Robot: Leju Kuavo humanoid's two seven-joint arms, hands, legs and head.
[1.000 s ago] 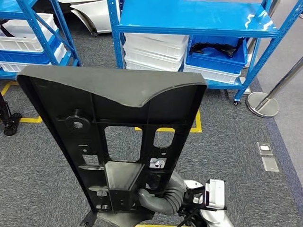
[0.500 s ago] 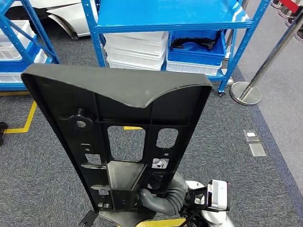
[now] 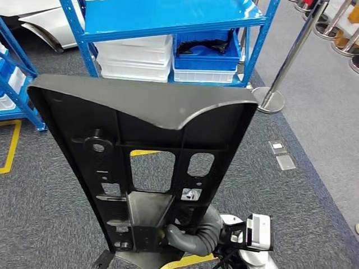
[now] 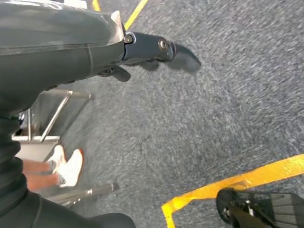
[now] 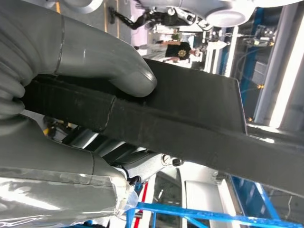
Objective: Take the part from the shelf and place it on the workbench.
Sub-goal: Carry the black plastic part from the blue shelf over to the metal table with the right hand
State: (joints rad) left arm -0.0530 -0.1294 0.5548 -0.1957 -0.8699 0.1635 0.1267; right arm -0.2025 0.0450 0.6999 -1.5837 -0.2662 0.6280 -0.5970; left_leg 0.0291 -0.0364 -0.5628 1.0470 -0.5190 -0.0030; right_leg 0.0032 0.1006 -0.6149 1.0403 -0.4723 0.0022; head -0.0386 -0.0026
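Since the earlier frames my head camera has swung: the blue shelf with its white bins and blue bin has slid left and up in view, and the steel stanchion now stands further in. The black part sits in the same spot in front of me, so that is my own turning, not the things moving.

My right hand comes up from below with its ribbed grey cover bent toward the part's narrow lower end. From the right wrist I see the thick thumb pressed flat on one face of the panel's edge and the fingers lying along the other face, so that hand is grasping the part. The part stands nearly upright, wide end up, ribbed side toward me, above grey carpet with yellow tape lines.

My left hand hangs over the carpet, one dark finger stretched straight out, holding nothing; I cannot tell how the other fingers lie.

I can read no labels or writing.
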